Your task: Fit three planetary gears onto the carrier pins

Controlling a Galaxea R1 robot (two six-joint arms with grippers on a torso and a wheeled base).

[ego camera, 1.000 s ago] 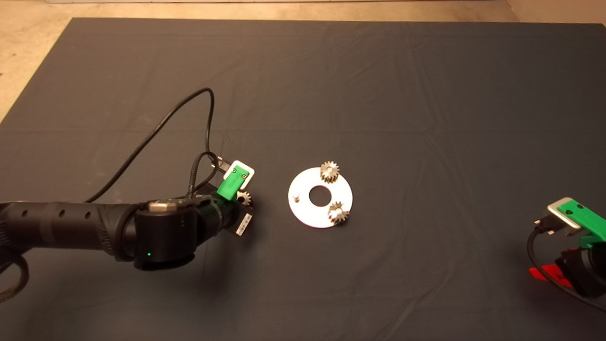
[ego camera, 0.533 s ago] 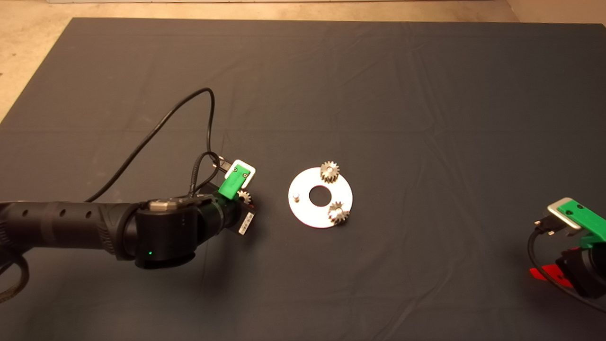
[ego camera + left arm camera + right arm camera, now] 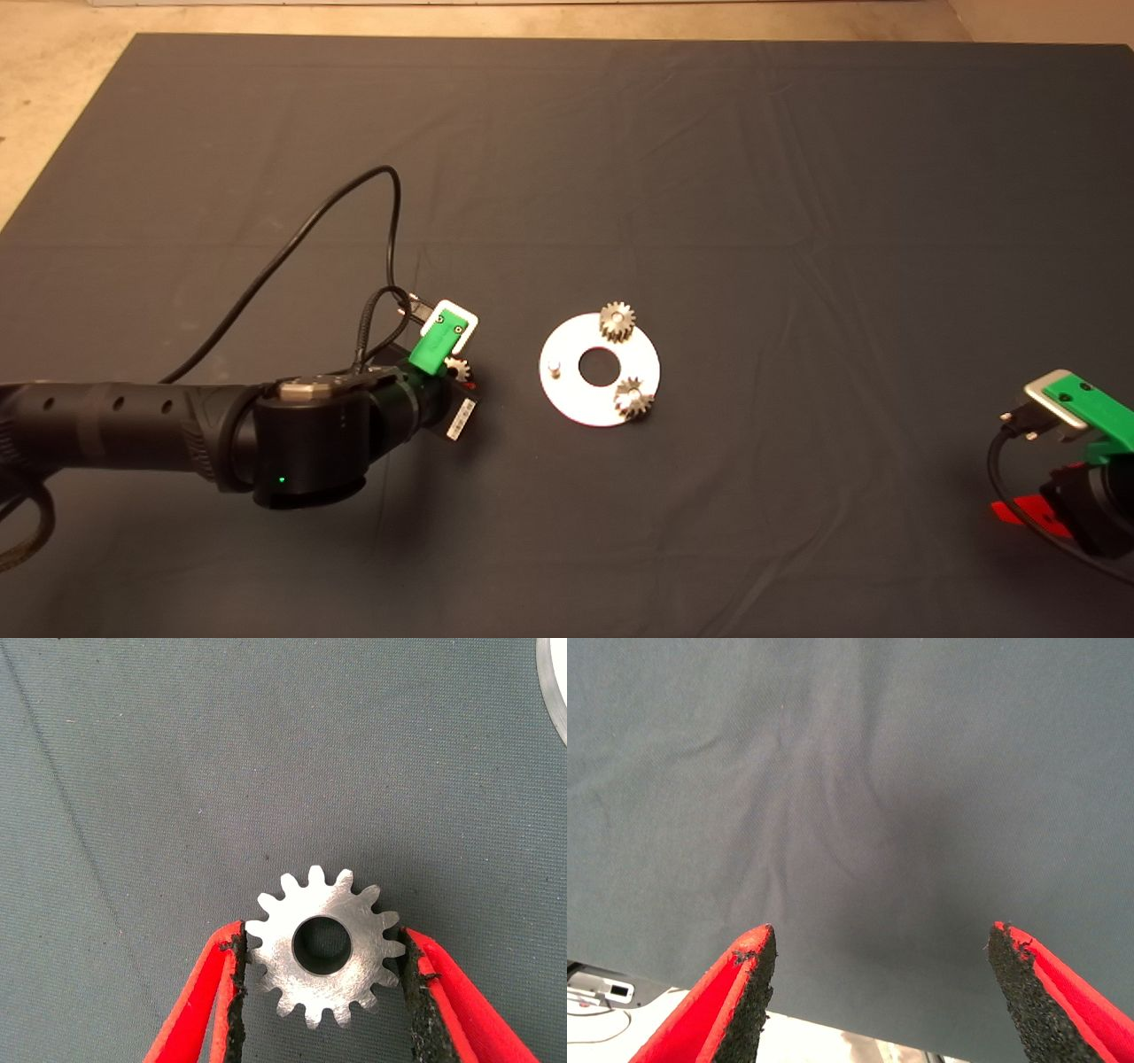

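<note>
Left gripper (image 3: 323, 992) pads touch gear (image 3: 322, 946); head view hides contact.

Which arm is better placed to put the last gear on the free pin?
Left. Its claw has the third gear between its pads, just left of the plate and bare pin. The right claw is open and parked at the lower right edge.

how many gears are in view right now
3 small toothed metal gears: one on the far pin of the round silver plate, one on its near pin, and one between the left hand's pads. None seems hidden.
</note>
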